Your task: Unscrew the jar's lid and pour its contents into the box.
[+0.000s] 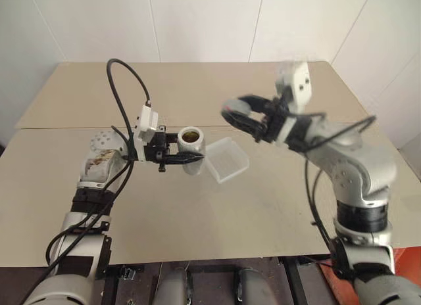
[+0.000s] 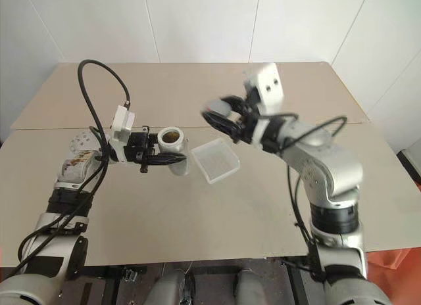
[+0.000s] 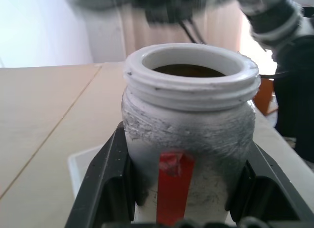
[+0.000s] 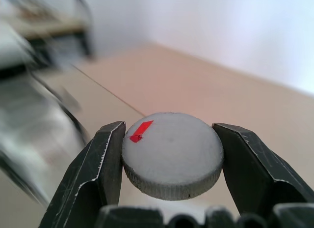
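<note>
Above the surface (image 1: 263, 213): jar (image 1: 191, 149), open, upright, pinched in left gripper (image 1: 191, 158) jaws; lid (image 4: 171, 154) pinched by right gripper (image 1: 238, 117). Advice: tip mouth squarely over adjacent box (image 1: 227, 159).

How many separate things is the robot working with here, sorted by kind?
Jar, open, held in the left gripper: 1
Lid, held in the right gripper: 1
Box on the table: 1
Total: 3
</note>
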Controlling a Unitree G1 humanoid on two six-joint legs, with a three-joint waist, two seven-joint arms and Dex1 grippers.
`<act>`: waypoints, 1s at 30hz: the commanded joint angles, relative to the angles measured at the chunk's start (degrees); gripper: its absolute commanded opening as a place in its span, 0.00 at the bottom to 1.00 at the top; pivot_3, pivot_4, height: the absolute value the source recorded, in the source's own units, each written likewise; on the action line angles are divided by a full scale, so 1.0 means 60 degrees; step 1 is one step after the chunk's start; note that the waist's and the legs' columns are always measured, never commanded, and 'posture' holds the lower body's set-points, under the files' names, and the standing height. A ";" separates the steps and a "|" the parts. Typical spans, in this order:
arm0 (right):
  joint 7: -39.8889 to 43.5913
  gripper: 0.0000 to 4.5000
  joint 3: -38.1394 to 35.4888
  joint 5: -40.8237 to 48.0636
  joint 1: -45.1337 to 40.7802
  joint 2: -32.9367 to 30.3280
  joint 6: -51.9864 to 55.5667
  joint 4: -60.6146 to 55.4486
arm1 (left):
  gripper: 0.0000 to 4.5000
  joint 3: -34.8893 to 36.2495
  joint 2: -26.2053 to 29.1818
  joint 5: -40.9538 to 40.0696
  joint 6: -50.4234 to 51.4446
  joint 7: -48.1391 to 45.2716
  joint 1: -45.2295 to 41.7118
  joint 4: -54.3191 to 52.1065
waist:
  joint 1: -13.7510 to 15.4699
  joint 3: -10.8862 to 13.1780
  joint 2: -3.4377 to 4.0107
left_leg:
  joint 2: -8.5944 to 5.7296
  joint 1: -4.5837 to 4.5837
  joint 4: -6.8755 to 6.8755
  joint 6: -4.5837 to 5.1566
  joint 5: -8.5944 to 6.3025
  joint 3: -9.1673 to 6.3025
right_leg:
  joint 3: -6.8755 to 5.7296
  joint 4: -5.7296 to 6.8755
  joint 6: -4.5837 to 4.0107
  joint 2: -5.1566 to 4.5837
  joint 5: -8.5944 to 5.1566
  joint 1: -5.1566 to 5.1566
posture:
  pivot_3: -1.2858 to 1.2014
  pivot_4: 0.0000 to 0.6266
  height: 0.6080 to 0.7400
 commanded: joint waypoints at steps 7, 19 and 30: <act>-0.0293 0.62 0.0176 -0.1408 0.3129 -0.0017 -0.1652 0.0116 | 0.43 0.0242 -0.0278 0.0694 -0.0963 0.1652 -0.0453 0.0283 | -0.0142 0.0000 -0.0001 | 0.0000 0.0011 0.0002 -0.0001 0.0001 0.0001 | 0.0019 -0.0009 0.0001 0.0001 0.0001 -0.0002 | 0.52 0.24 1.00; 0.0245 0.99 -0.0422 -0.0906 0.2507 -0.0764 -0.0022 -0.0195 | 0.43 -0.0121 -0.0424 0.3113 -0.3790 0.4475 -0.1100 0.1302 | -0.0031 0.0001 -0.0003 | -0.0007 0.0015 0.0007 -0.0001 0.0001 -0.0003 | 0.0021 -0.0016 0.0003 -0.0001 0.0003 0.0000 | 0.52 0.24 1.00; 0.2020 0.99 -0.0352 0.1790 -0.0179 -0.2450 0.3140 -0.0714 | 0.43 -0.7063 0.0877 1.6350 -0.8495 1.8557 -0.5023 0.4334 | 0.0278 0.0003 -0.0007 | -0.0015 -0.0004 -0.0007 0.0014 -0.0008 0.0014 | -0.0014 -0.0030 0.0016 -0.0010 0.0022 0.0018 | 0.52 0.24 1.00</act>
